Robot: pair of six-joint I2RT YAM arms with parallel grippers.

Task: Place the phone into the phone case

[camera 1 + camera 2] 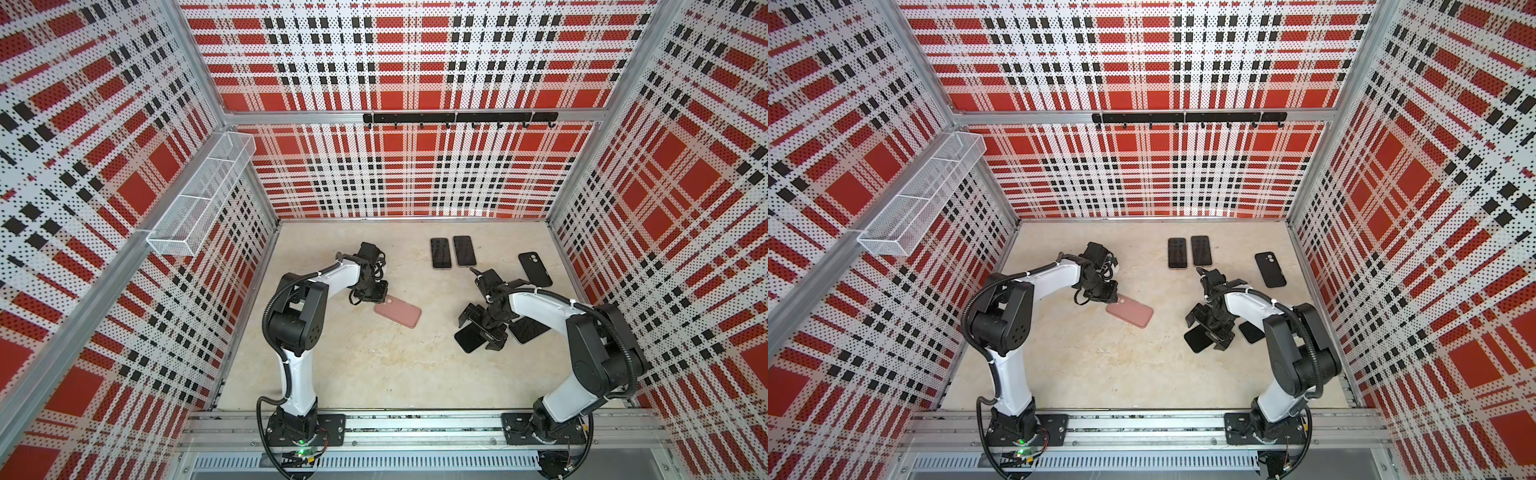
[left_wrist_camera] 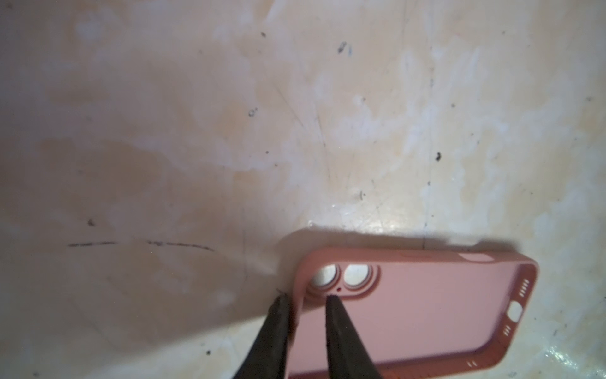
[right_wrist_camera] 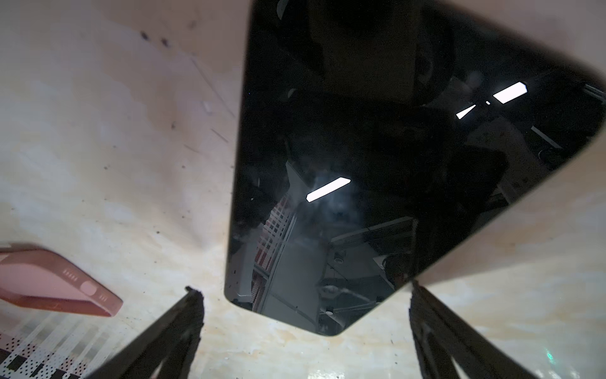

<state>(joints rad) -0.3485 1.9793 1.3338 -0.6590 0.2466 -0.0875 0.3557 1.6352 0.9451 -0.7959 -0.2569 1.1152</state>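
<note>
Right gripper (image 3: 303,288), spread wide, straddles the black phone (image 3: 360,147) lying lengthwise ahead; left gripper (image 2: 306,297) brackets the pink case (image 2: 426,311) rim, clamp unclear.

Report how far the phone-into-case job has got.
Done: nothing is seated yet; the pink case lies empty. In hand: the left gripper straddles the case's rim at the camera-hole end, though whether it grips is unclear; the right gripper hangs open around one end of a black phone, not holding it. Left: grasp the phone, carry it over and press it into the case.
</note>
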